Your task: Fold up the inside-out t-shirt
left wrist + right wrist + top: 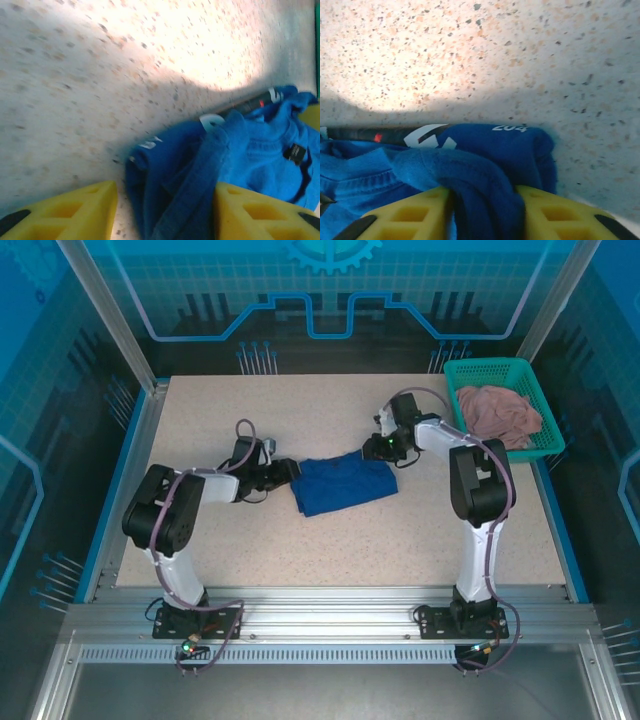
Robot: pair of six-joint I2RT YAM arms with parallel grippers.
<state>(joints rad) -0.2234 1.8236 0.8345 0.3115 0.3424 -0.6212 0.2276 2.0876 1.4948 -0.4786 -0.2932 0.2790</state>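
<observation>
Blue t-shirt lies bunched, white lettering half hidden by folds. Left gripper straddles it, jaws apart; whether right gripper pinches its fold is unclear.

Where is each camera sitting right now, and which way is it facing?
Top external: above and behind the arms, looking down on the table, the t-shirt and the teal basket; both arms show whole, with the left end effector and the right end effector at the shirt's ends.
Left wrist: low over the table, looking along its yellow fingers at the bunched shirt.
Right wrist: low too, its yellow fingers either side of a shirt fold.
Shared: both wrist views show the blue shirt on the speckled table.
</observation>
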